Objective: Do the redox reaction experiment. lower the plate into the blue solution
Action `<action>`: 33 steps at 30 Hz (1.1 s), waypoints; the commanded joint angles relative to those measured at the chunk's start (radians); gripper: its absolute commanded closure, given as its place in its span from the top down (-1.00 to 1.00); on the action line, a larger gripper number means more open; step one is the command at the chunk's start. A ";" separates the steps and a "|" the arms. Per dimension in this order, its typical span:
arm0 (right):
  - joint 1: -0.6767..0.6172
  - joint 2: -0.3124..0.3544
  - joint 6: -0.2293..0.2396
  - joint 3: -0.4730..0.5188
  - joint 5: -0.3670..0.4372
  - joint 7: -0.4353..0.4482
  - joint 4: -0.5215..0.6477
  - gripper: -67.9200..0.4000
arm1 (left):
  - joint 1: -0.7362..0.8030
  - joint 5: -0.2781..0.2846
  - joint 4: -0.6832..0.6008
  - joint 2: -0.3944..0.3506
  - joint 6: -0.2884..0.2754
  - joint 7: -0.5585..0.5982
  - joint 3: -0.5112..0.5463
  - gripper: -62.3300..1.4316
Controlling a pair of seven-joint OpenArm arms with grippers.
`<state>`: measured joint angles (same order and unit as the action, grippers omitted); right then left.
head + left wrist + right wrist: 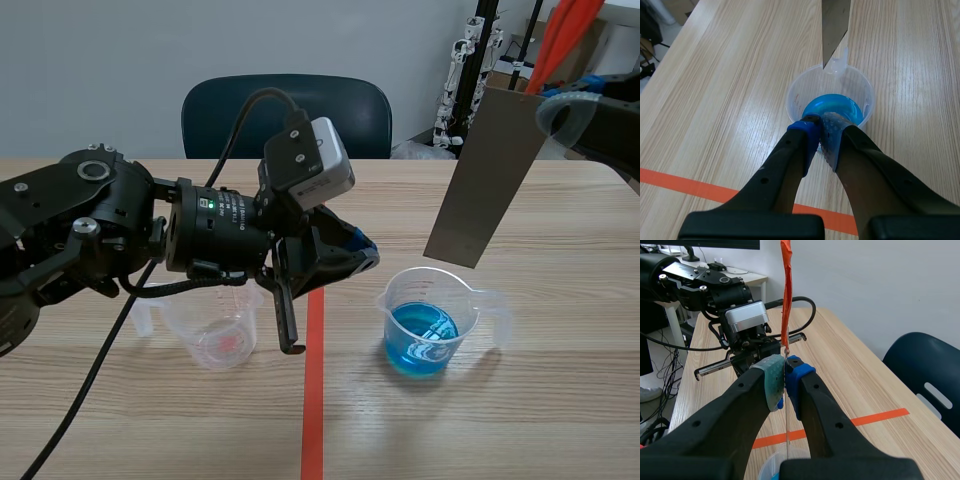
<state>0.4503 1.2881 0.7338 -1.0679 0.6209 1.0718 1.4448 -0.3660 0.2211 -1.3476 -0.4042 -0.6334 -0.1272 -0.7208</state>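
The right end effector (786, 382), clamped on the upper end of the plate (487, 175), hangs it steeply tilted with its lower edge just above the far rim of the beaker (468, 318), so the blue solution (420, 335) lies almost straight below, while the left end effector (821, 132), closed on nothing, waits just beside the beaker.

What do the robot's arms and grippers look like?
Both arms are black. The left arm has round joints, a small green light, a silver-grey camera box and a black cable. Each gripper has two thick black fingers; the left gripper shows a blue pad, the right gripper a grey-green pad and a blue one.
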 commanded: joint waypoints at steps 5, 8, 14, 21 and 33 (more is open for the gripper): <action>0.018 0.011 0.012 0.016 0.023 0.014 0.007 -0.97 | -0.017 0.014 -0.007 0.007 -0.002 0.014 0.001 -0.83; 0.018 0.011 0.012 0.016 0.023 0.014 0.007 -0.97 | -0.017 0.014 -0.007 0.007 -0.002 0.014 0.001 -0.83; 0.018 0.011 0.012 0.016 0.023 0.014 0.007 -0.97 | -0.017 0.014 -0.007 0.007 -0.002 0.014 0.001 -0.83; 0.018 0.011 0.012 0.016 0.023 0.014 0.007 -0.97 | -0.017 0.014 -0.007 0.007 -0.002 0.014 0.001 -0.83; 0.018 0.011 0.012 0.016 0.023 0.007 0.007 -0.97 | -0.013 0.023 -0.007 0.001 -0.003 0.015 0.004 -0.24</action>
<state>0.4503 1.2881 0.7338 -1.0679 0.6209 1.0668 1.4448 -0.3660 0.2230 -1.3476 -0.4046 -0.6334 -0.1272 -0.7208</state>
